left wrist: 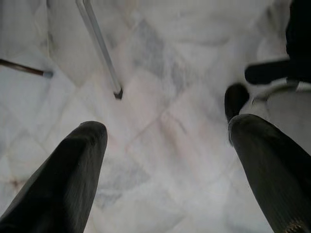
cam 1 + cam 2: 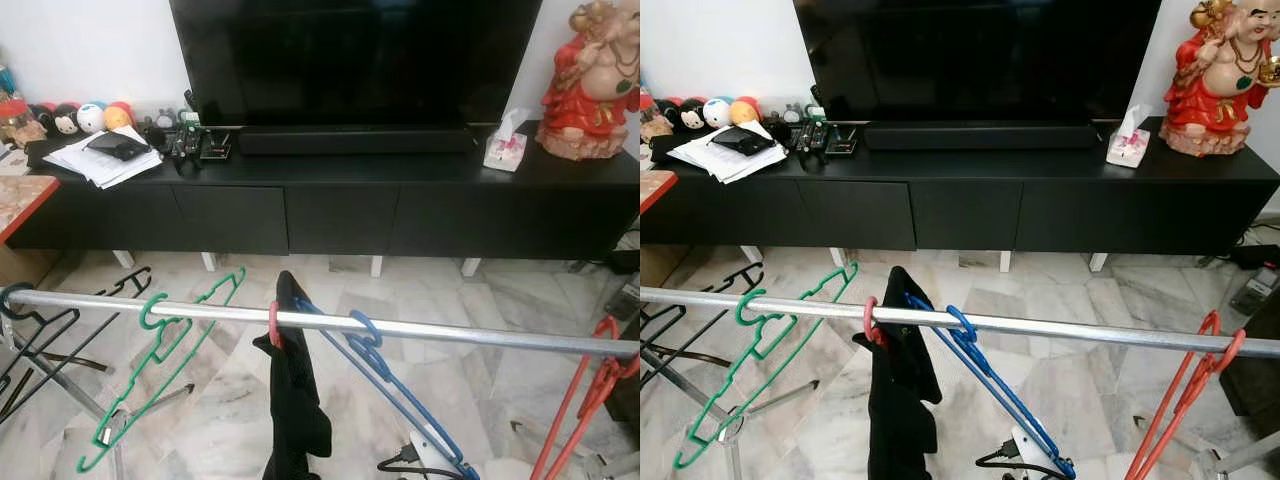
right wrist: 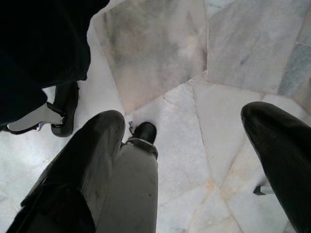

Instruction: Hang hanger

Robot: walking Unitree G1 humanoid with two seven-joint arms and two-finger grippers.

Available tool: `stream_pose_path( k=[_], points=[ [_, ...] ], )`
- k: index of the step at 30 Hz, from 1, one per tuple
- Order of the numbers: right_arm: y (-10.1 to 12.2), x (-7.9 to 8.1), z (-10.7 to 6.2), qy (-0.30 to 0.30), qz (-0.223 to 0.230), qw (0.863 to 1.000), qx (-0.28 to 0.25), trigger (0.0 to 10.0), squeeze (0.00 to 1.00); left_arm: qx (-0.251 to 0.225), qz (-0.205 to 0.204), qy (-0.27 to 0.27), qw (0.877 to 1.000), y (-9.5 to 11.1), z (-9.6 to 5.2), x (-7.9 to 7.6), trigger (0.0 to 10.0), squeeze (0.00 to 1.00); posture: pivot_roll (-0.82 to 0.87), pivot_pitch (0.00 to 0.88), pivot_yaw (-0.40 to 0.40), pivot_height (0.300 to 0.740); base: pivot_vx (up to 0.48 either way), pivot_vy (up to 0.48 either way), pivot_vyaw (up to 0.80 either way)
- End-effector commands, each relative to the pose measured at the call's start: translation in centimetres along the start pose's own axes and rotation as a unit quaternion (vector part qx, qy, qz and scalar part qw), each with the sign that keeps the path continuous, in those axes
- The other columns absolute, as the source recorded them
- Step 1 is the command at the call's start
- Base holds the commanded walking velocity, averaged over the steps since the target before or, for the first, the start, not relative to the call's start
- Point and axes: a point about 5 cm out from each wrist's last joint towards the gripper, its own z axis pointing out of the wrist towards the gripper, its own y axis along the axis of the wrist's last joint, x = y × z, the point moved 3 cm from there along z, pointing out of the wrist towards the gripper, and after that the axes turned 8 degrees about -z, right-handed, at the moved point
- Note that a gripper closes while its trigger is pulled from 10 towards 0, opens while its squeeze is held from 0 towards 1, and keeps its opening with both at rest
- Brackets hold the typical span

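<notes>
Both our grippers, left gripper [image 1: 165,141] and right gripper [image 3: 189,145], hang spread wide, empty, above marble floor [image 1: 160,63]; nothing held, so reaching blind risks snagging black garment [image 2: 295,400] on steel rail [image 2: 450,332].

Rail [image 2: 450,331] across the front, 5 hangers on it, cabinet [image 2: 340,215] behind, television [image 2: 355,60] on cabinet

I see a silver rail [image 2: 430,330] running across the view, low over the marble floor. 4 coloured hangers hook over it. A green hanger [image 2: 150,370] hangs tilted toward the left. A red hanger [image 2: 274,325] beside it carries a black garment [image 2: 292,400] that droops straight down. A blue hanger [image 2: 395,395] sits just right of that, slanting down to the right. A second red hanger [image 2: 585,400] hangs near the rail's right end. Black hangers [image 2: 40,335] sit at the left end.
</notes>
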Motion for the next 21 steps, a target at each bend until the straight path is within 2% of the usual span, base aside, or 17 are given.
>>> stream_pose_path(
  k=[1,6,8,9,21],
  points=[
    [0.3,0.0,0.0,-0.002,0.004,1.0,-0.003,10.0,0.0,-0.002,-0.021,0.002,1.0,0.1,0.1,0.0,10.0,0.0,-0.03,0.0,0.034,0.74,0.0,0.0,0.0],
    [0.3,0.0,0.0,-0.002,0.005,1.0,-0.003,10.0,0.0,-0.005,-0.025,-0.002,1.0,0.3,0.2,-0.1,10.0,0.0,-0.03,0.0,0.034,0.74,0.0,0.0,0.0],
    [0.3,-0.1,0.0,-0.004,0.007,1.0,-0.002,10.0,0.0,-0.018,-0.054,-0.027,0.998,1.6,0.5,-1.2,10.0,0.0,-0.03,0.0,0.035,0.74,0.0,0.0,0.0],
    [0.3,-0.1,0.0,-0.004,0.007,1.0,-0.002,10.0,0.0,-0.019,-0.053,-0.028,0.998,1.7,0.6,-1.3,10.0,0.0,-0.03,0.0,0.035,0.74,0.0,0.0,0.0],
    [0.3,-0.1,0.0,-0.004,0.008,1.0,-0.003,10.0,0.0,-0.011,-0.065,-0.022,0.998,1.0,0.5,-1.4,10.0,0.0,-0.03,0.0,0.038,0.74,-0.02,0.0,0.0]
  ],
)
